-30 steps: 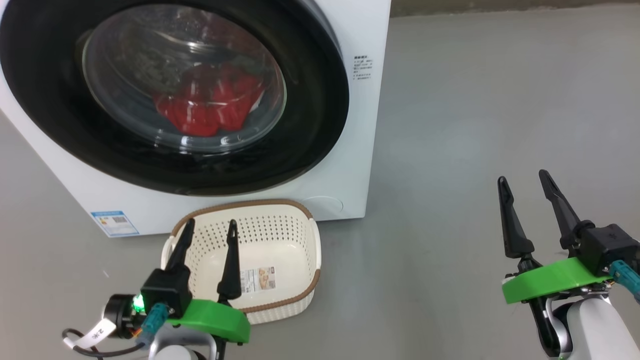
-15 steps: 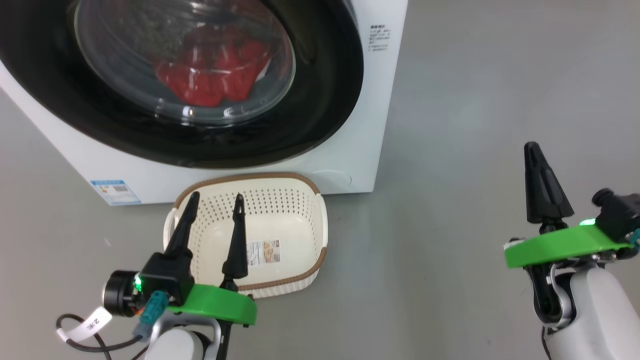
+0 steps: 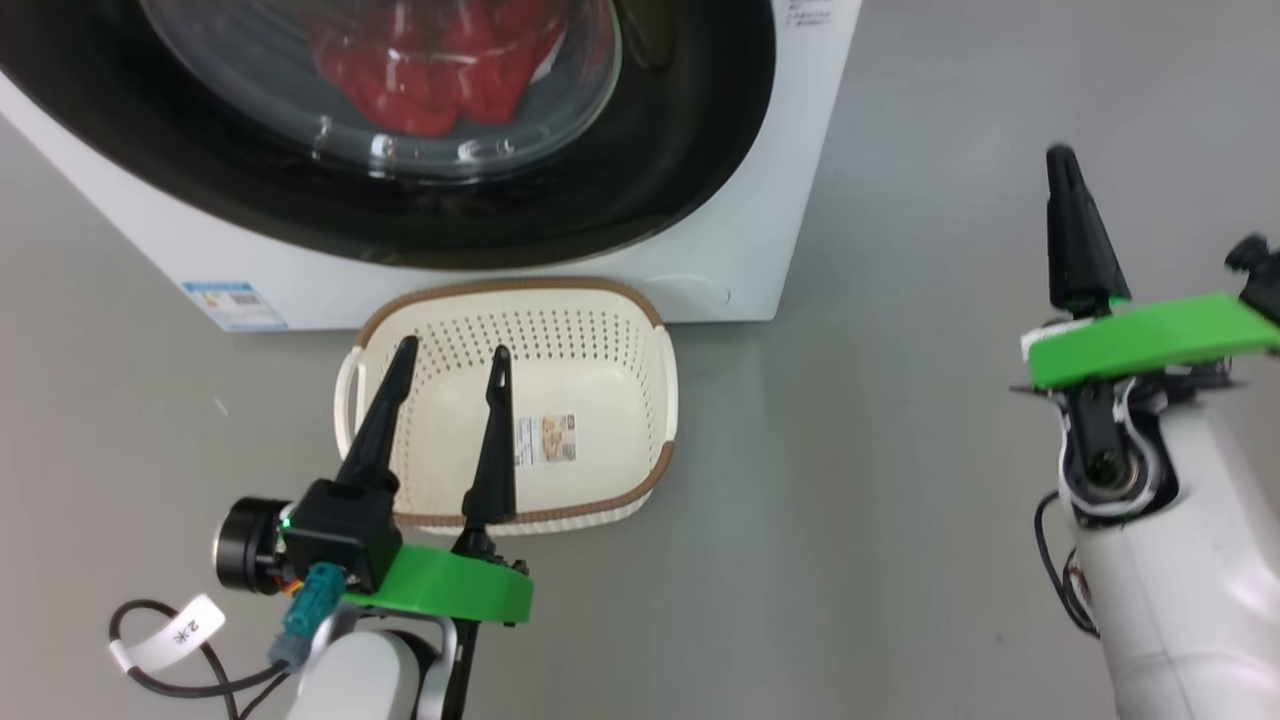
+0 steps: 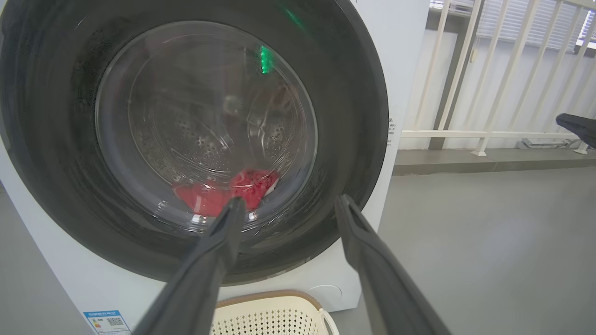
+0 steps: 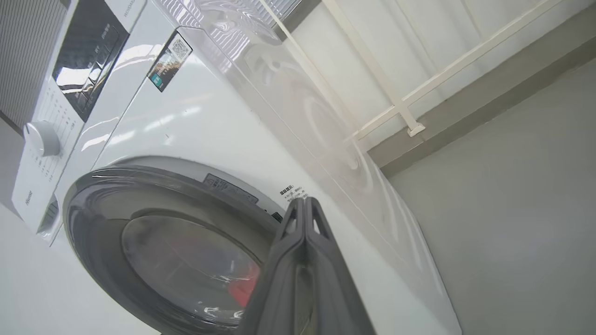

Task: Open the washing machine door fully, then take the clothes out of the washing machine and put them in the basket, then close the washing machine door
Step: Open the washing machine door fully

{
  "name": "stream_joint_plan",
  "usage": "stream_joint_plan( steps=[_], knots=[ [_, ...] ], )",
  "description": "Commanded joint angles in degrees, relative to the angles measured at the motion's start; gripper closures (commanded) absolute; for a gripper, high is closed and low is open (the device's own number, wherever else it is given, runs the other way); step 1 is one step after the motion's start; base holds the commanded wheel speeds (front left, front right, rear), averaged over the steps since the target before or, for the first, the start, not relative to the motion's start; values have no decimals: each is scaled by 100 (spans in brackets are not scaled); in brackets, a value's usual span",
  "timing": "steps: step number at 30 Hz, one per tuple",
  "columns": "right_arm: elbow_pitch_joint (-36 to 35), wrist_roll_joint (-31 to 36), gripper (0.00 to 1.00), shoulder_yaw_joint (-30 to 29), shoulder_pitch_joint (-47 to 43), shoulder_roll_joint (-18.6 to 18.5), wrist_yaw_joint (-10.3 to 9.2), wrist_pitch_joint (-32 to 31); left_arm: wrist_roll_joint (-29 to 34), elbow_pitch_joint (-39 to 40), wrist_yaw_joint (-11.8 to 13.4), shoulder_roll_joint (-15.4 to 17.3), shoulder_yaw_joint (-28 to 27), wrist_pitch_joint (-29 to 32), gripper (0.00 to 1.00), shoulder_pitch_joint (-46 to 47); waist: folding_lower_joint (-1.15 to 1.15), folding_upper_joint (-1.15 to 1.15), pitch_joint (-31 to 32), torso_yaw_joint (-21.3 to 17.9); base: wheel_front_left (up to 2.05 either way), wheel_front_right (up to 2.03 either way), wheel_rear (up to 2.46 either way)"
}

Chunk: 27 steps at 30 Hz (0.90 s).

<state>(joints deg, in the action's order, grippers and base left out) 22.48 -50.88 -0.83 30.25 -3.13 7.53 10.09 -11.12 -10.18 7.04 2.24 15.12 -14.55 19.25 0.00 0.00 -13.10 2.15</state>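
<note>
**Door shut, right tool lining up for the pull**

The right tool is hanging in the air with its two fingers pressed together, gripping nothing, off to the right of the washing machine and well apart from it. The left tool is hovering with fingers spread wide and empty, low over the basket, which is sitting on the floor just in front of the machine. The door is lying flush against the front, and the red clothes are showing through its glass, down in the drum. So this looks like step one: opening. Next, I'd say the closed right fingers are needing to reach the door's rim, hook it and swing it wide. Where the catch sits, I cannot tell.
</note>
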Motion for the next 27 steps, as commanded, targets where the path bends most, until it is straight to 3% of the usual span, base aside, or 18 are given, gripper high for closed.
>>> stream_joint_plan(
  steps=[1, 13, 27],
  knots=[
    [-172, -217, 100, 128, 245, 25, -4, -151, 45, 162, -14, 66, -136, -45, 0, 186, 0, 0, -208, 101, 0, 0, 0],
    [-170, -1877, 100, -419, 1365, -38, -4, -1891, 115, 308, 16, 66, -39, -45, 0, 423, 0, 0, -880, 236, 0, 0, 0],
    [254, -2430, 100, -573, 2498, -177, -4, -3586, 77, 282, 11, 65, 75, -45, 0, 648, 0, 0, -1359, 437, 0, 0, 0]
  ],
)
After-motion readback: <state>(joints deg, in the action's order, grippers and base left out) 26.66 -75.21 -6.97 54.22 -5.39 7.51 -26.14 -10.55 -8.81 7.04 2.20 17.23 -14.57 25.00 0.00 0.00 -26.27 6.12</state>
